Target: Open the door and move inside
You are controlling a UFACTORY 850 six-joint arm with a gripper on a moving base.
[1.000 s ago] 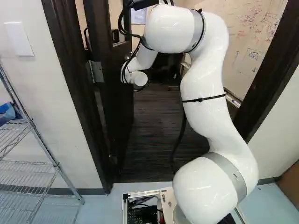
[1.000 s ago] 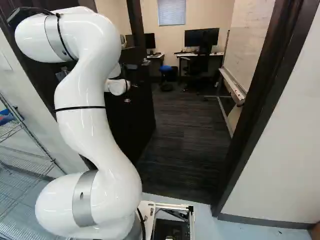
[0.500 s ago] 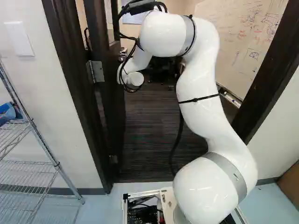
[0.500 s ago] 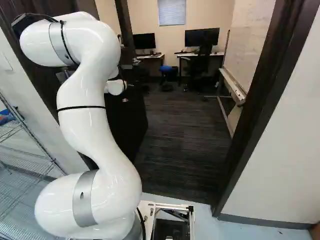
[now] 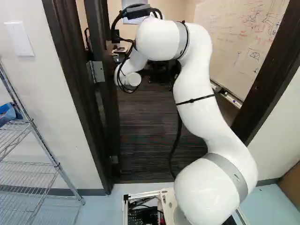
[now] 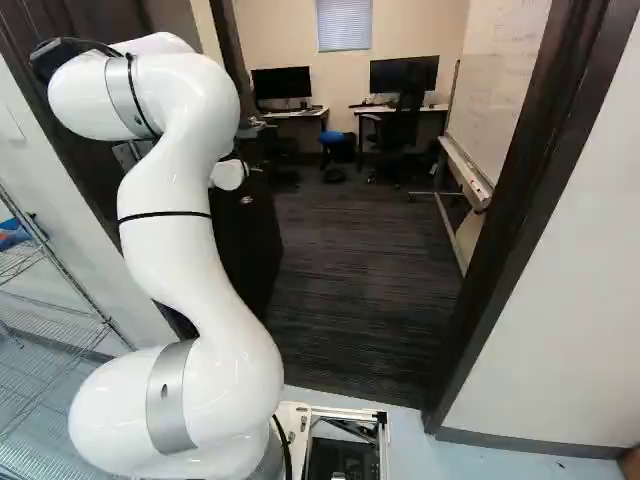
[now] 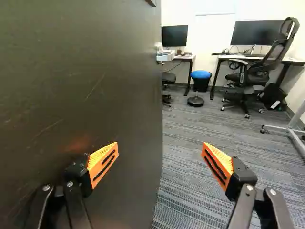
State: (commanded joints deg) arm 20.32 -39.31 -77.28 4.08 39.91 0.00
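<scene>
Holding its fingers wide apart, the gripper (image 7: 160, 147) stands beside the open door (image 7: 100, 81) at near left; without steady pressure, the door might swing back into the arm (image 5: 199, 110).

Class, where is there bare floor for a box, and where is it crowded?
Bare carpet lies ahead, between the open door and the opposite door frame, with the whiteboard bordering it farther in. It is crowded along the far wall, with desks, chairs and a blue stool, and beside the door, where the arm and gripper reach in.
</scene>
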